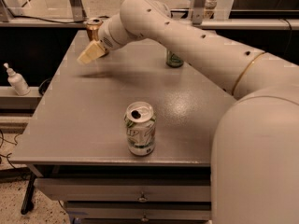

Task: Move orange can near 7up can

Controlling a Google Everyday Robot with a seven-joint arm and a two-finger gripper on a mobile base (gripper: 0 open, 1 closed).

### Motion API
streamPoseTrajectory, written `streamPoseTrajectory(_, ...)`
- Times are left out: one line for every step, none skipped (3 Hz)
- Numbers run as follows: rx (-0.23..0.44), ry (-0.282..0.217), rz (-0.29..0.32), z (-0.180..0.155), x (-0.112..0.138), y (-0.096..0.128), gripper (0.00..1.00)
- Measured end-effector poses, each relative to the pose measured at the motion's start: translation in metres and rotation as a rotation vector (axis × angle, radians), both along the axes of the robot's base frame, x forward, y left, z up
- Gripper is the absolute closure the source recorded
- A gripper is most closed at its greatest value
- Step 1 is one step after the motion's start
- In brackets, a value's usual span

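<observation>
The orange can (pixel 93 28) stands upright at the far left corner of the grey table (pixel 84 115), partly hidden behind the gripper. The 7up can (pixel 140 129), white-silver with green lettering, stands upright near the table's front edge. My gripper (pixel 91 52) hangs just in front of the orange can and a little to its left, above the table. The arm reaches to it from the right across the back of the table.
A green can (pixel 174 59) stands at the back of the table, mostly hidden behind my arm. A white pump bottle (pixel 17 80) sits on a ledge to the left of the table. Drawers (pixel 140 197) lie below the front edge.
</observation>
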State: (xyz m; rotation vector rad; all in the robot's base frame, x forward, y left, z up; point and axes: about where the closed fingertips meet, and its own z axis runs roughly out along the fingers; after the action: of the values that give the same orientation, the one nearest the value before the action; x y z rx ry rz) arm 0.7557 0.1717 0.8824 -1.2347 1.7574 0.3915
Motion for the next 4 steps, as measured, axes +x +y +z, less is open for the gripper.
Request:
streamPoseTrajectory(0.039,-0.028,-0.036,-0.008,0.034,0.001,0.00)
streamPoseTrajectory(0.108,-0.027,-0.073,-0.011,0.056,0.003,0.00)
streamPoseTrajectory(0.248,0.040,-0.118,-0.009,0.071,0.007,0.33)
streamPoseTrajectory(0.277,0.069,-0.126,-0.004,0.066,-0.001,0.57)
